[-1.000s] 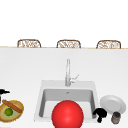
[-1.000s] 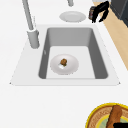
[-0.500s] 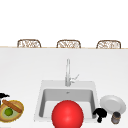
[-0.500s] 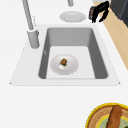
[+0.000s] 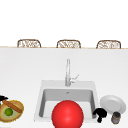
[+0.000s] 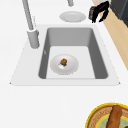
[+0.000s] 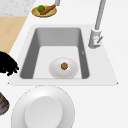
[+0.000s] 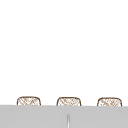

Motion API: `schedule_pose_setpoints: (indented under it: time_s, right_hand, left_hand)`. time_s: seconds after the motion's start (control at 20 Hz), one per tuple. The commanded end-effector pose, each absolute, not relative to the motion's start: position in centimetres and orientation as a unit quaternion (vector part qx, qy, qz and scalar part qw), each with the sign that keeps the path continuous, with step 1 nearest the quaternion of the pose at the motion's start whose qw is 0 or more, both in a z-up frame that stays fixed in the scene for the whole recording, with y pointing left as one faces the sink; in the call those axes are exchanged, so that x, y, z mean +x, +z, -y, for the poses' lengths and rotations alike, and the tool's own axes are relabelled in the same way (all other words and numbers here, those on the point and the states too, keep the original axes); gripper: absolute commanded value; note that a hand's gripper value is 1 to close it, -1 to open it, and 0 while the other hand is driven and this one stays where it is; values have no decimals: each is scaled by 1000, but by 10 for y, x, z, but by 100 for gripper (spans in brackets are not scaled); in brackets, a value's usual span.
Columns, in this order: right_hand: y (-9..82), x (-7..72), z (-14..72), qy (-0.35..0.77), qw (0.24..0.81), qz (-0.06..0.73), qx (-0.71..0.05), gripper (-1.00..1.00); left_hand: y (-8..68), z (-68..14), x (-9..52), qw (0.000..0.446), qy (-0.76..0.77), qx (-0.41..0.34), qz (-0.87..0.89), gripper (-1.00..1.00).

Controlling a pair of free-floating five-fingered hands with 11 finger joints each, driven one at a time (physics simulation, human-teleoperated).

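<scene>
Our right hand hovering at sink's right front corner, fingers curling downward, gripping nothing. Nearest thing: small dark jar just beside hand on counter, in front of empty white plate. We're judging jar light, rigid, likely smooth-sided; best taking it round its sides. Left hand showing at basket; whether fingers apart or together, we cannot tell. Counting: one jar, two plates (second plate lying in basin, brown morsel on it), one basket, one red ball, three chairs.
</scene>
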State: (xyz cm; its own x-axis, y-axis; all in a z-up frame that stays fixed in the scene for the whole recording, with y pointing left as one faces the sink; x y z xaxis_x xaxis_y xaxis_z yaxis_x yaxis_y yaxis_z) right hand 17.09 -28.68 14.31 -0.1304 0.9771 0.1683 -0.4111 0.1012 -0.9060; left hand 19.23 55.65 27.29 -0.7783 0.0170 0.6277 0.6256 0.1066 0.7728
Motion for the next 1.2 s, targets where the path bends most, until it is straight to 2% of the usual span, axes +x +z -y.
schedule_pose_setpoints:
  time_s: [0.0, 0.4, 0.5, 1.15]
  right_hand:
    - [143, 171, 287, 595, 583, 459, -308, 0]
    - [143, 171, 287, 595, 583, 459, -308, 0]
    - [143, 171, 287, 595, 583, 459, -308, 0]
    - [143, 171, 287, 595, 583, 459, -308, 0]
  left_hand:
    - [277, -540, 178, 256, -652, -210, 683, -100]
    - [282, -504, 148, 260, -660, -212, 672, -100]
    - [280, -499, 140, 276, -663, -218, 660, -100]
    - [271, -478, 132, 313, -651, -256, 642, -100]
